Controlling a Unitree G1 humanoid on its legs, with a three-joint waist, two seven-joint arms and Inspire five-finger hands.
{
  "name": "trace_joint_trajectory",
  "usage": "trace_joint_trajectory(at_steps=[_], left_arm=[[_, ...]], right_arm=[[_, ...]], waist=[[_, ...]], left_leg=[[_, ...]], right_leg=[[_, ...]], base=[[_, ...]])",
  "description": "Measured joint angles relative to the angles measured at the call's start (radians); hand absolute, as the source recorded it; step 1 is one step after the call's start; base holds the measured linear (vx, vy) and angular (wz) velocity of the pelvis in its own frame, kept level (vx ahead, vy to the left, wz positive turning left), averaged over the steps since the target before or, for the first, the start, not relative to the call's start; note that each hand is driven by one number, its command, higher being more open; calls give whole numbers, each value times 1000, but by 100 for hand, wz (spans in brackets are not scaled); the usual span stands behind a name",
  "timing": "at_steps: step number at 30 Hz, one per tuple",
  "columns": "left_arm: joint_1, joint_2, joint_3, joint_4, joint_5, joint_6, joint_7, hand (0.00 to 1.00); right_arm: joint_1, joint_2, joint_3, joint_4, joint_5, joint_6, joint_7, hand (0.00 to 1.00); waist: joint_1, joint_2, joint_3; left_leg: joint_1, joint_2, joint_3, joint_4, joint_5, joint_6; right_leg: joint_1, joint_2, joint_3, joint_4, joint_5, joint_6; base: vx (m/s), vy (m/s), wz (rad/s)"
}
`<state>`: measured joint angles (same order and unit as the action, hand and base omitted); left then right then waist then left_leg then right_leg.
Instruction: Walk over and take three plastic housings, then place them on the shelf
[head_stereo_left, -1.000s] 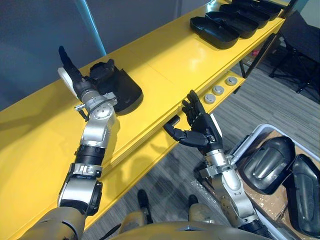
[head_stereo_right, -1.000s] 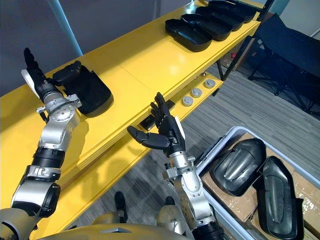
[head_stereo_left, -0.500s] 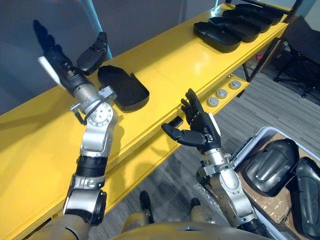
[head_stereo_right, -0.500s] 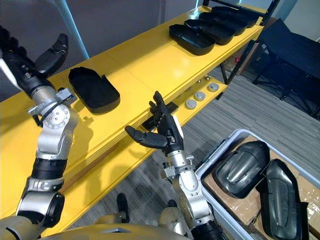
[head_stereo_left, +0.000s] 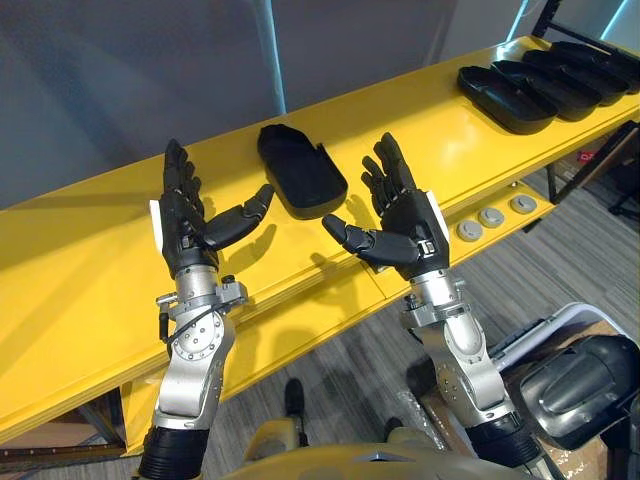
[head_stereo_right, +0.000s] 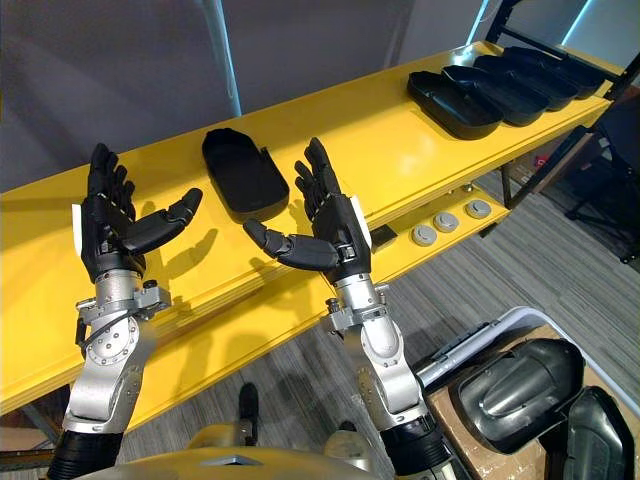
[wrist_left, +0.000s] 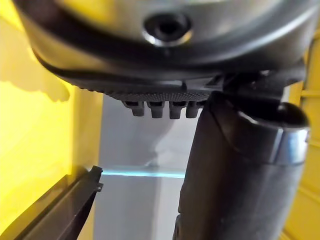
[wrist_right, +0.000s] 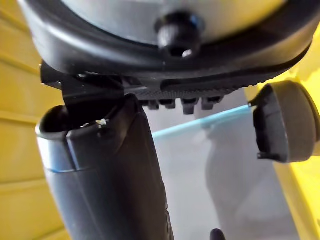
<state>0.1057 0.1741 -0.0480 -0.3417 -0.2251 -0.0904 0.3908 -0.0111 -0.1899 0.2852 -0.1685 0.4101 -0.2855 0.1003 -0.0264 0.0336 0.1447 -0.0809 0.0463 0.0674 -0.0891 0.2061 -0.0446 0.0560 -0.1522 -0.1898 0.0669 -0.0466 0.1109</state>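
My left hand (head_stereo_left: 182, 228) and right hand (head_stereo_left: 408, 225) are splayed, empty; the black plastic shell housing (head_stereo_left: 300, 172) rests beyond, between them; I'd withdraw straight back.

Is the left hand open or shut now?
Open: the left hand has straight fingers, holding nothing; the black plastic housing lies apart on the yellow shelf.

Black plastic housing (head_stereo_left: 302, 172) on yellow shelf (head_stereo_left: 420, 120) — left hand (head_stereo_left: 185, 235) and right hand (head_stereo_left: 410, 225) near it, both outspread
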Motion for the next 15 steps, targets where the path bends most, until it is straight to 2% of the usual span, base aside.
trace_joint_trajectory(at_steps=[3,7,12,15], left_arm=[[43,-2,3,0,-13,-14,-31,100],[67,-19,4,0,-64,-45,-55,100],[99,-31,11,-3,-152,-131,-71,100],[124,-46,17,-2,-212,-132,-93,100]], right_arm=[[-2,-3,3,2,0,12,55,100],[-9,-13,28,10,1,24,110,100],[-74,-13,134,84,0,72,126,100],[-97,-10,165,124,0,99,128,100]], waist=[[3,-11,-6],[10,-12,-7],[37,-12,-7],[62,-13,-8]], left_leg=[[2,0,-2,0,1,0],[5,0,-21,0,5,1],[5,3,-47,0,8,-2],[-1,4,-57,0,9,-1]], right_leg=[[4,1,-4,-2,0,1],[22,3,-25,-7,1,2],[40,14,-51,-17,-1,-1],[42,16,-65,-18,-1,-2]], base=[[5,-6,1],[7,-22,13],[-21,-27,15],[-20,-26,13]])
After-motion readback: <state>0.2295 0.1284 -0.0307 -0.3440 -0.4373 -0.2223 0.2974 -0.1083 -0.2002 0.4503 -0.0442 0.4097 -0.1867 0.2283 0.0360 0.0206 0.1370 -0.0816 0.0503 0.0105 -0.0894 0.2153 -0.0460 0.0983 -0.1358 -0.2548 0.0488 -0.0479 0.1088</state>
